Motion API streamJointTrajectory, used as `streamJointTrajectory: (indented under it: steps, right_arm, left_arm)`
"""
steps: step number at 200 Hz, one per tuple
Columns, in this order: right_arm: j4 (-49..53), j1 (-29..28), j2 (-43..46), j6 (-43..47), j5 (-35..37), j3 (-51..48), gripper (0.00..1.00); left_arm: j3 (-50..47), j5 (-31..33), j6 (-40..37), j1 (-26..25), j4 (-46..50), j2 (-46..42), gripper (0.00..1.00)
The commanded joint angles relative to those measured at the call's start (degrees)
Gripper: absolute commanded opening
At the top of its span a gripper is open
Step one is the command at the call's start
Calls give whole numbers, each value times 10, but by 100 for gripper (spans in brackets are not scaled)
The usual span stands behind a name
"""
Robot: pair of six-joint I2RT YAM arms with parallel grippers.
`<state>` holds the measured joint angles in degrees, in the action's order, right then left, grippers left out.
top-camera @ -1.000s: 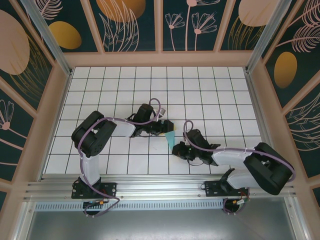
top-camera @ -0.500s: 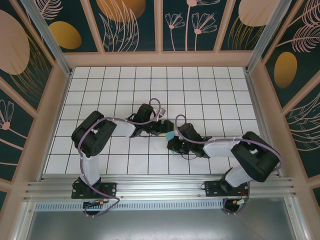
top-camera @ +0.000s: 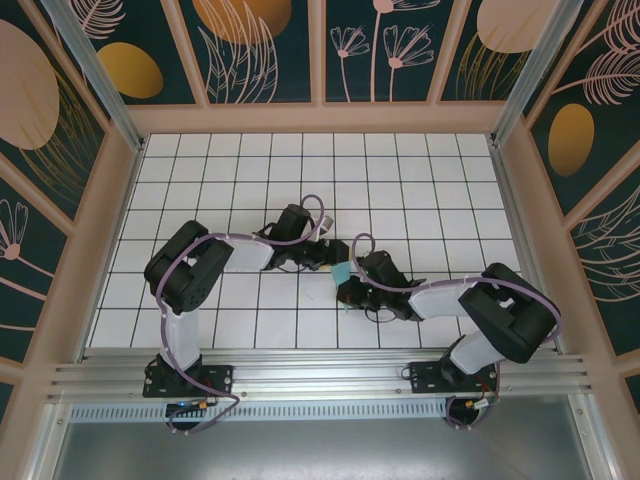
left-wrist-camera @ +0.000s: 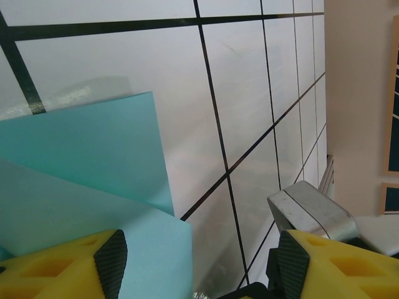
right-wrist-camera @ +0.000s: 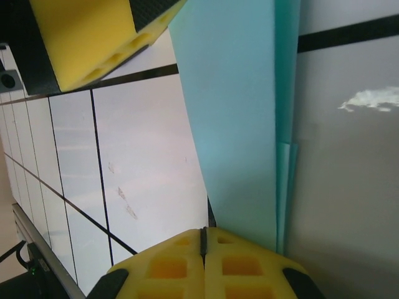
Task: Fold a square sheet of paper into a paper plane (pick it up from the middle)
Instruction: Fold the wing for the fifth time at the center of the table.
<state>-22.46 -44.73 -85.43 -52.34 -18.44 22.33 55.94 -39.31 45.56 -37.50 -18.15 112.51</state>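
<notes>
The right gripper had its fingers squeezed together with the folded cyan paper touching them, couldn't tell if pinched. The left gripper gaped wide, gripping nothing, at the paper's 11 o'clock. Paper sat around 5 o'clock of the table middle.

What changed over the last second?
The right gripper swung in from the right, up to the folded cyan paper. Its jaws closed and are now shut at the paper's end; whether they pinch it is unclear. The left gripper stayed by the paper, jaws open.
</notes>
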Motion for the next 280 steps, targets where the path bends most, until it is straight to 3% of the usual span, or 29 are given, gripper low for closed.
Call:
streamJointTrajectory:
  steps: [1, 104, 171, 280]
  right_arm:
    - [95, 2, -2, 24, -19, -31, 4]
    - [95, 28, -3, 59, -57, -45, 3]
    - [97, 43, 0, 70, -65, -46, 3]
    - [91, 61, 1, 85, -78, -56, 3]
  left_arm:
    - [17, 83, -45, 21, 32, 48, 68]
    - [98, 85, -82, 47, 101, 82, 69]
    - [146, 126, -89, 50, 159, 89, 70]
    - [197, 131, -116, 66, 182, 103, 71]
